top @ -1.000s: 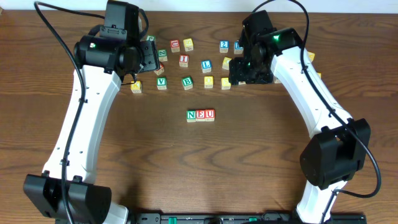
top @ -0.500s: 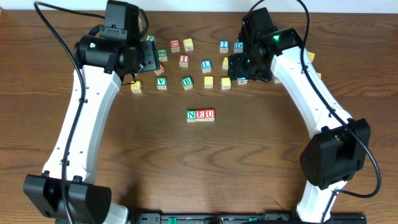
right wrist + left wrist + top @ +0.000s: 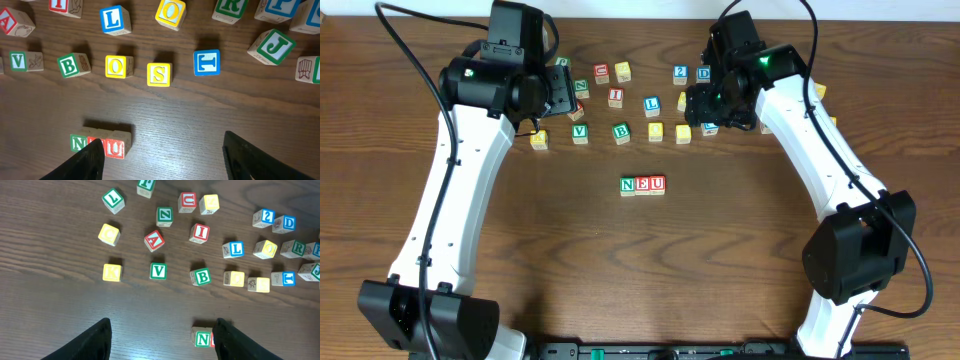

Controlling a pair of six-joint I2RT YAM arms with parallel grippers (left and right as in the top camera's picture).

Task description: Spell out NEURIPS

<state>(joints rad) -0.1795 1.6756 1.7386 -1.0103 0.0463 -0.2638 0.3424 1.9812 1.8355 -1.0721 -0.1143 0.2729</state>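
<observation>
Three blocks in a row, N E U (image 3: 642, 185), lie mid-table; the row also shows in the right wrist view (image 3: 98, 144), and its N shows in the left wrist view (image 3: 202, 339). Loose letter blocks lie behind: green R (image 3: 230, 7), red I (image 3: 615, 97), blue P (image 3: 275, 8), yellow S (image 3: 159, 74). My left gripper (image 3: 558, 92) is open and empty, high above the table (image 3: 162, 341). My right gripper (image 3: 710, 105) is open and empty, hovering above the S and the blue I (image 3: 206, 62), with bare wood between its fingers (image 3: 165, 161).
Other loose blocks lie in the back band: green V (image 3: 579, 131), green B (image 3: 621, 131), blue L (image 3: 651, 104), yellow K (image 3: 112, 272), red A (image 3: 154, 240), green J (image 3: 273, 46), yellow O (image 3: 119, 66). Bare wood lies in front of the row.
My right gripper has drifted slightly toward the far side above the loose blocks. The left arm and all blocks have stayed put.
</observation>
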